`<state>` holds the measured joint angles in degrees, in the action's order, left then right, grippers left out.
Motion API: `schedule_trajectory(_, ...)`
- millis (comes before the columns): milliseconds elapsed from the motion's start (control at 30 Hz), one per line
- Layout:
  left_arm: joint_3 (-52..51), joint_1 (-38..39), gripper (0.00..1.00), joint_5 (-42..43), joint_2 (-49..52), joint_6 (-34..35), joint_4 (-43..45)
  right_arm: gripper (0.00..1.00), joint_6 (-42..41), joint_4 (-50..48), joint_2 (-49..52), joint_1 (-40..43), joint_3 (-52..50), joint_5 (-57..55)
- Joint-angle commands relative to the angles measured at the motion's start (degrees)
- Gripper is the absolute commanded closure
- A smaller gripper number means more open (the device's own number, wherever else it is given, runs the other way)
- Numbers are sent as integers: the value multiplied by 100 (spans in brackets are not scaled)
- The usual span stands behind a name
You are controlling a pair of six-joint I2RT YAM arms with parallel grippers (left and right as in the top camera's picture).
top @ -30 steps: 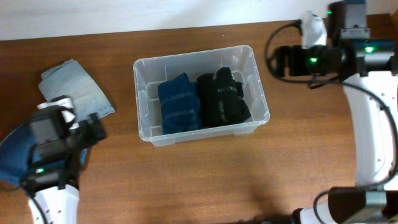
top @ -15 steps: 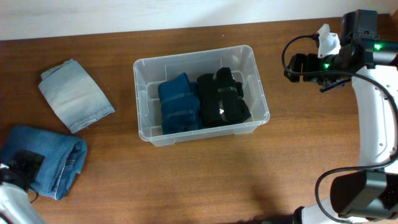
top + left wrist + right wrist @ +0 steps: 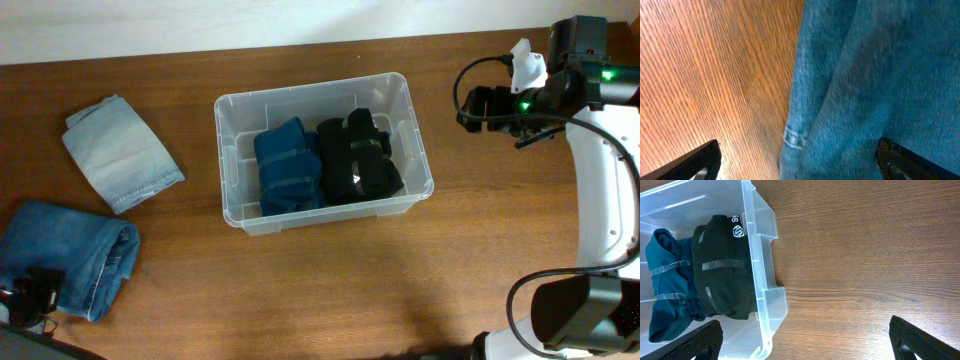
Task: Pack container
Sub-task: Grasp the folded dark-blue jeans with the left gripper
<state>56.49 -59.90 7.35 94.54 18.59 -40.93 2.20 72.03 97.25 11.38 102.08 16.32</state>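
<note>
- Table (image 3: 330, 290): brown wood with a fine matte grain.
- Container (image 3: 310, 85): mid-table towards the far side and unmoved. It is clear rigid plastic with rounded corners and a rolled rim, and holds a teal bundle (image 3: 288, 165) and a black bundle (image 3: 358, 155).
- Blue jeans (image 3: 75, 250): soft, thick denim at near left. The left gripper (image 3: 800, 162) has swung down over them, jaws wide, so they are likely packed next.
- Pale denim (image 3: 122, 152): at far left, now uncovered.
- Right gripper (image 3: 805, 340): withdrawn to the right, wide and empty.

On tabletop (image 3: 400, 280): container (image 3: 228, 170) at middle holds blue bundle (image 3: 288, 166) beside black bundle (image 3: 357, 160). Pale denim (image 3: 122, 152) near left edge; darker jeans (image 3: 68, 255) at near-left corner, my left pincer (image 3: 35, 290) at their near end. My right pincer (image 3: 478, 106) hangs near far-right corner.
</note>
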Motion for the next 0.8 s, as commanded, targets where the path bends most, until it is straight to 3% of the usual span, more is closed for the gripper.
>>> schedule_trajectory(0,61,-26,0,315,236,-350,205,1,61,-2,-35,-9,-31,-35)
schedule_trajectory(100,61,-26,0,990,308,-660,564,2,83,0,-35,-9,-31,-55)
schedule_trajectory(333,61,-26,1,1460,330,-927,800,1,85,-2,-35,-9,-31,-55)
schedule_trajectory(600,59,-28,0,1373,544,-623,627,2,103,4,-35,-9,-31,-55)
schedule_trajectory(767,59,-28,1,793,542,-444,358,1,103,4,-35,-9,-31,-55)
